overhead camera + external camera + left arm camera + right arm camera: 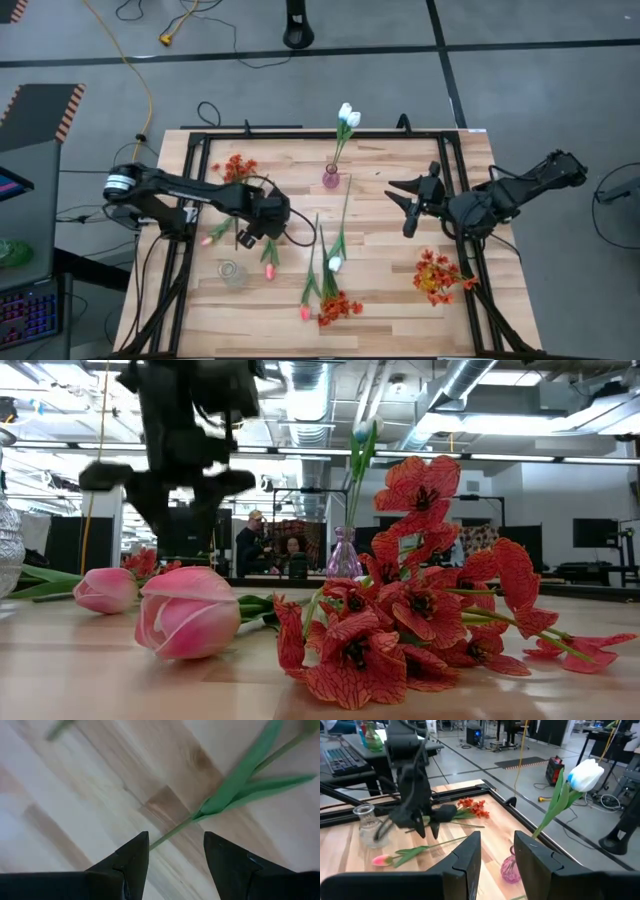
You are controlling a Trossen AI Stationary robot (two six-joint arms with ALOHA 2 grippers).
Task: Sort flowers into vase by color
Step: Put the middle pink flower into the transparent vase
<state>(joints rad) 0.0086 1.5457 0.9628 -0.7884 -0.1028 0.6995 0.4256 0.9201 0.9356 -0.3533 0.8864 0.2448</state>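
Observation:
My left gripper (250, 228) points down, open, low over the table. Its fingers stand on either side of a pink tulip's green stem (172, 834), which lies flat on the wood, and they touch nothing. That tulip's bloom (270, 270) lies near a clear vase (233, 272). A second pink tulip (210, 238) lies to the left. Two white tulips stand in the small pink vase (331, 178). Red-orange bunches lie at the far left (237, 166), near middle (338, 305) and right (437, 275). My right gripper (410, 205) hovers open at the right, holding nothing.
Another white tulip (335, 263) and a pink tulip (306, 312) lie with long stems across the table's middle. A black frame (200, 140) rims the tabletop. Bare wood shows between the pink vase and my right gripper. People sit far off in the room (250, 545).

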